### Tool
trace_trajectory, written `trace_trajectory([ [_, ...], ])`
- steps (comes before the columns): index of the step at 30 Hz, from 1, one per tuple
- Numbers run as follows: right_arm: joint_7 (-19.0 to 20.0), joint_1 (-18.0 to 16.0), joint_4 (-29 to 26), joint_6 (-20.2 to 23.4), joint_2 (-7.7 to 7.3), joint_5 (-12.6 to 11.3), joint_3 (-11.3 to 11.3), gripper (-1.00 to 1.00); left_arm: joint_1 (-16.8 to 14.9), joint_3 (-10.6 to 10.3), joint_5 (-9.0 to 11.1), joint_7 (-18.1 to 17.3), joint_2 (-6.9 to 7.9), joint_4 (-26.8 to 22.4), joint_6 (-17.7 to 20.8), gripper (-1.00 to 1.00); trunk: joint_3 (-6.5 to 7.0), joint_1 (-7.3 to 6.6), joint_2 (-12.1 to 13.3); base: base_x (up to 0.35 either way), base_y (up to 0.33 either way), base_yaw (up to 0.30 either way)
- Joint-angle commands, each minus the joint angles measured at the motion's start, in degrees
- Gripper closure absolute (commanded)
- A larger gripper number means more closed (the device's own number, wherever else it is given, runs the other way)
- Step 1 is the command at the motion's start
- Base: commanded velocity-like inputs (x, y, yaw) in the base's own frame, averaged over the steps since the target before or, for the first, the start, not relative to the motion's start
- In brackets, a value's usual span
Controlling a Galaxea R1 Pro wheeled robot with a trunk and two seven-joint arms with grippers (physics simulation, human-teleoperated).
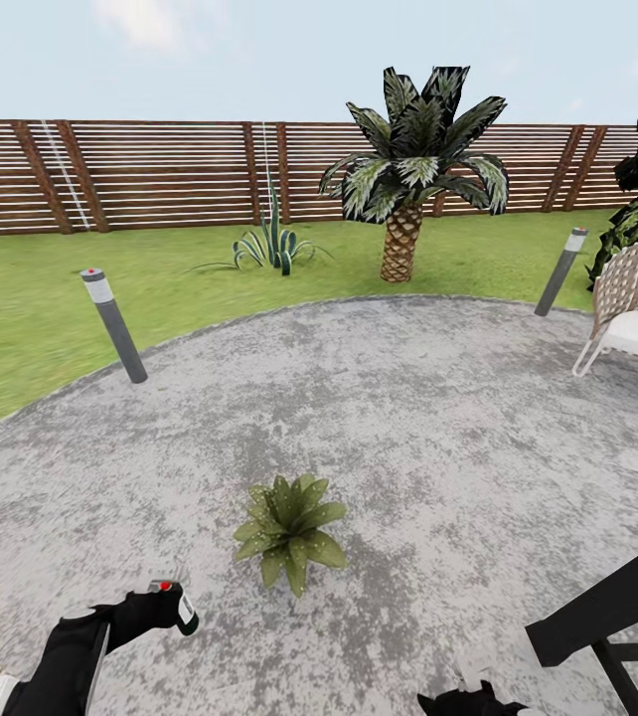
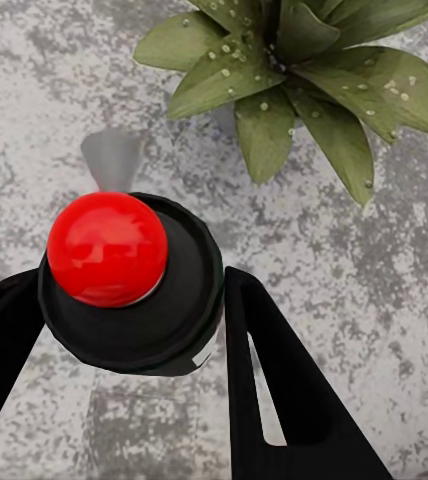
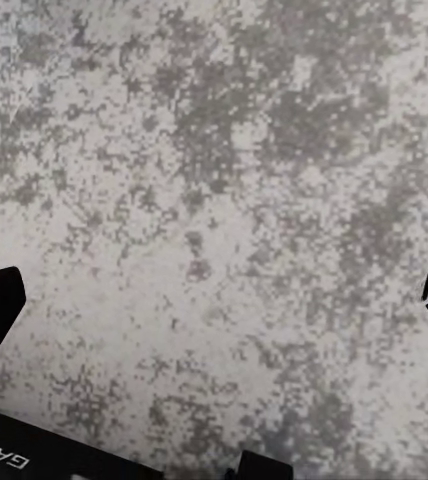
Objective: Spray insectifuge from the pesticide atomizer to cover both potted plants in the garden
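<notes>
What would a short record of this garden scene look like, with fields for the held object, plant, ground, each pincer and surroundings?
held object: dark spray bottle with red button top, between the left pincer's fingers
plant: small rosette of broad green leaves, speckled with pale droplets, on the paving ahead of the bottle
ground: mottled grey paving, lawn beyond
left pincer: shut on the bottle
right pincer: open, over bare paving
surroundings: brown slatted wooden fence, palm, grey bollard post

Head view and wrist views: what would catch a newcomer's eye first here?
The atomizer's red button, clamped in the left gripper low at the head view's left. Just ahead, a potted plant sits on the grey paving, leaves dotted with droplets. A palm stands before the fence.
</notes>
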Motion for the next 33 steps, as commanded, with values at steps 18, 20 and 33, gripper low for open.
trace_trajectory([
  [18, 0.03, 0.35, 7.18, -0.29, 0.32, 0.51, -0.38, -1.0, 0.7, 0.12, -0.24, -0.42, 0.27, -0.02, 0.36, 1.0, -0.05, -0.01, -0.02, 0.0, 0.0, 0.0],
  [20, 0.03, 0.41, 7.22, -0.29, 0.38, 0.51, -0.38, -1.0, 1.1, 0.16, -0.22, -0.42, 0.3, 0.0, 0.37, 1.0, -0.05, -0.01, -0.02, 0.0, 0.0, 0.0],
  [33, 0.03, 3.12, 7.17, -0.45, 0.68, 0.51, -0.38, -1.0, 1.46, 0.29, -0.3, -0.42, 0.42, -0.01, 0.5, 1.0, -0.05, -0.01, -0.02, 0.0, 0.0, 0.0],
])
